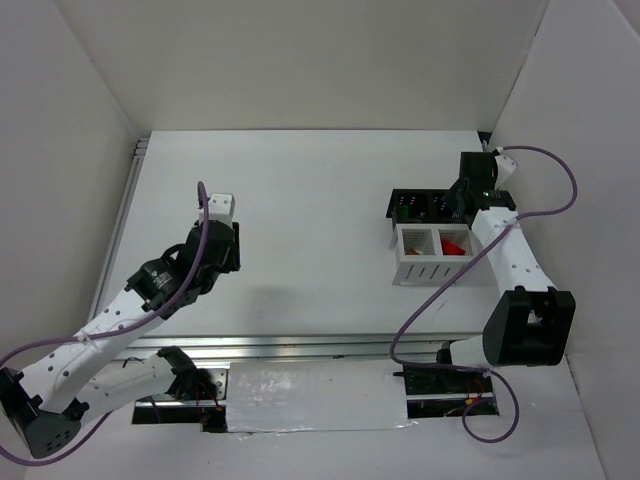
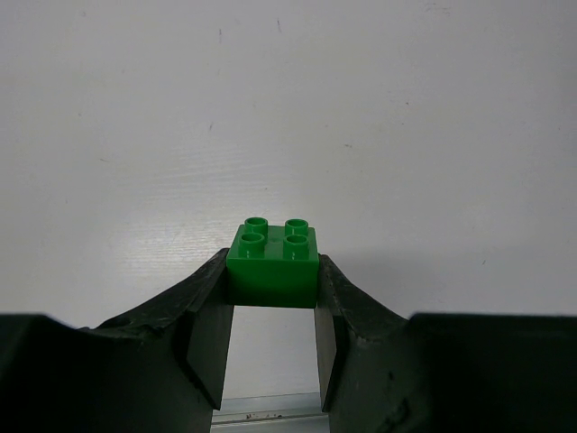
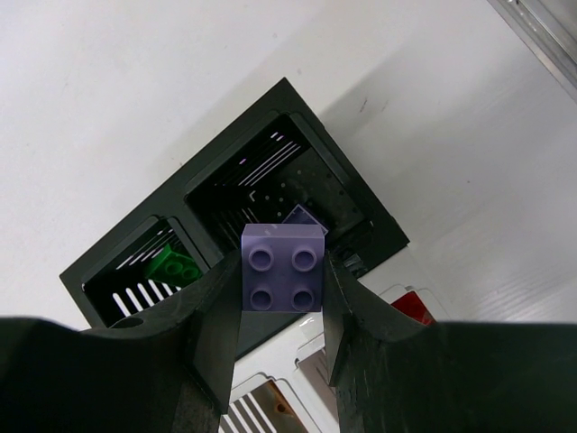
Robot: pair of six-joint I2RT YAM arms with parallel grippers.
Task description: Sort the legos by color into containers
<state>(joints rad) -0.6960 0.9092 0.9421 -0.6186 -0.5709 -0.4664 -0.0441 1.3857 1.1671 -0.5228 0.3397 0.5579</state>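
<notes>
My left gripper (image 2: 272, 281) is shut on a green lego (image 2: 272, 260), studs up, held above the bare white table; in the top view this gripper (image 1: 218, 240) hangs over the table's left half. My right gripper (image 3: 282, 275) is shut on a lavender lego (image 3: 282, 268) above the black container (image 3: 144, 244), over its right cell. That cell holds another lavender piece (image 3: 304, 216), and the left cell holds a green lego (image 3: 173, 266). Joined to it, the white container (image 1: 418, 272) holds a red lego (image 1: 455, 243) and an orange-brown one (image 3: 281, 406).
The containers (image 1: 405, 205) sit at the right of the table, near the right wall. White walls enclose the table on three sides. An aluminium rail (image 1: 300, 345) runs along the near edge. Purple cables loop around both arms.
</notes>
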